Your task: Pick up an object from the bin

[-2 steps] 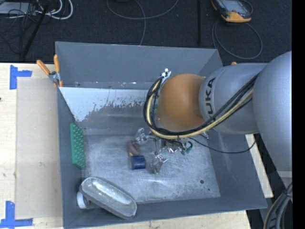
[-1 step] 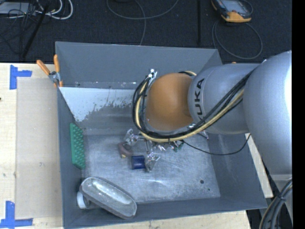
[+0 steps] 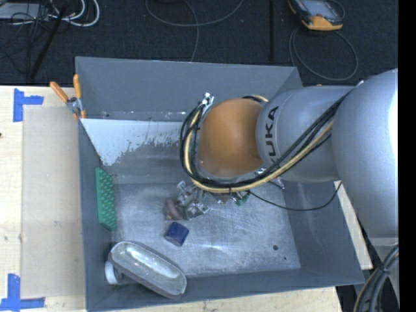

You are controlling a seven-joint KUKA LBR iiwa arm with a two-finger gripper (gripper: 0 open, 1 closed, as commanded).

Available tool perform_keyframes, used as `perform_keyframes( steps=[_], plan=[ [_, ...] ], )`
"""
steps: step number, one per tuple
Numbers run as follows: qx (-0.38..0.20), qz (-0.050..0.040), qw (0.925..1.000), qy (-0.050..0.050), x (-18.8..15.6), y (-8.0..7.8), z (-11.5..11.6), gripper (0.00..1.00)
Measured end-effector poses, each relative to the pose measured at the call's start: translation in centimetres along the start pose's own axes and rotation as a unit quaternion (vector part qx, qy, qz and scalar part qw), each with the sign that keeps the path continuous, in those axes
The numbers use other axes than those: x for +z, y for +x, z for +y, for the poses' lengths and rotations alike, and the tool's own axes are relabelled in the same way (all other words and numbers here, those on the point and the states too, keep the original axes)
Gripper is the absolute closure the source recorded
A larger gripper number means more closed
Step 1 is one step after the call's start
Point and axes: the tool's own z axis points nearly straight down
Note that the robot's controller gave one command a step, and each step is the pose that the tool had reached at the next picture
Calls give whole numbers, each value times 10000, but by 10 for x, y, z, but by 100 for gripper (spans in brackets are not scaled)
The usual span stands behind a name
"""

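I look down into the grey bin (image 3: pixel 260 242). Far to the left of the blue block (image 3: pixel 176 233), a green bumpy piece (image 3: pixel 104 199) lies flat along the bin's left wall. Down and to the left of the blue block, a clear plastic bottle (image 3: pixel 148 270) lies on its side in the bin's corner. Just above the blue block, a small brownish lump (image 3: pixel 172 207) sits on the bin floor. The gripper (image 3: pixel 190 201) is low in the bin, up and a bit right of the blue block, right beside the brownish lump. I cannot tell if the gripper is spread or pressed together. Further up and right of the blue block is the arm's orange cover (image 3: pixel 227 138).
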Motion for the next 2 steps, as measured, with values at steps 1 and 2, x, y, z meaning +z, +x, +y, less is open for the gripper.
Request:
perform_keyframes(
  steps=[1, 2],
  plan=[
    [-3, 98, 9999, -60, 5, 5, 4, 0],
    [-625, 123, 9979, -98, 6, 27, 76, 0]
  ],
)
